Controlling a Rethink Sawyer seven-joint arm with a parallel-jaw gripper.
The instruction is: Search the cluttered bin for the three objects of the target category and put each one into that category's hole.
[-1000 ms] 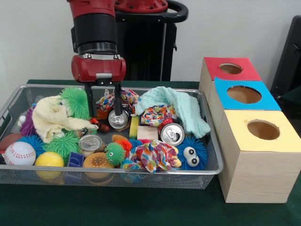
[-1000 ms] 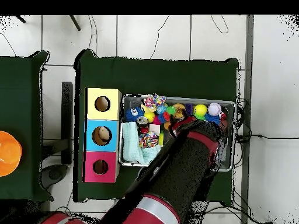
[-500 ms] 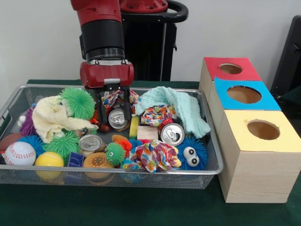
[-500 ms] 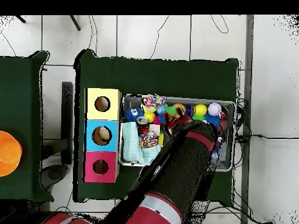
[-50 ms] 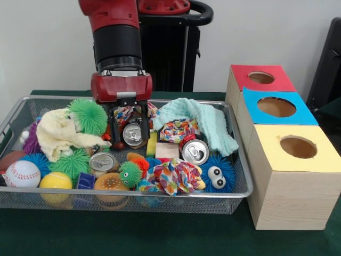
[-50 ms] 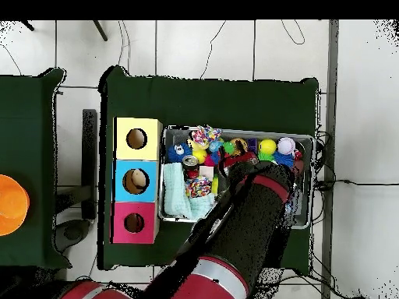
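Note:
Three silver drink cans lie in the wire bin (image 5: 241, 176). One can (image 5: 133, 135) rests at the back middle, another can (image 5: 195, 152) lies right of centre, and a third can (image 5: 102, 161) sits front left. My gripper (image 5: 128, 129) hangs tilted over the back can, open, with one finger on each side of it. I cannot tell whether the fingers touch it. In the overhead view the arm (image 6: 249, 214) covers the gripper and half the bin; one can (image 6: 190, 163) shows there.
Soft toys, spiky balls, a baseball (image 5: 21, 173), patterned cloths and a mint towel (image 5: 205, 120) crowd the bin. To its right stand three boxes with round holes: red (image 5: 261, 78), blue (image 5: 276, 107) and yellow (image 5: 298, 147).
The gripper has shifted right and dropped slightly, from beside the green spiky ball to astride the back can. Its finger spacing looks the same. The bin's contents have not moved.

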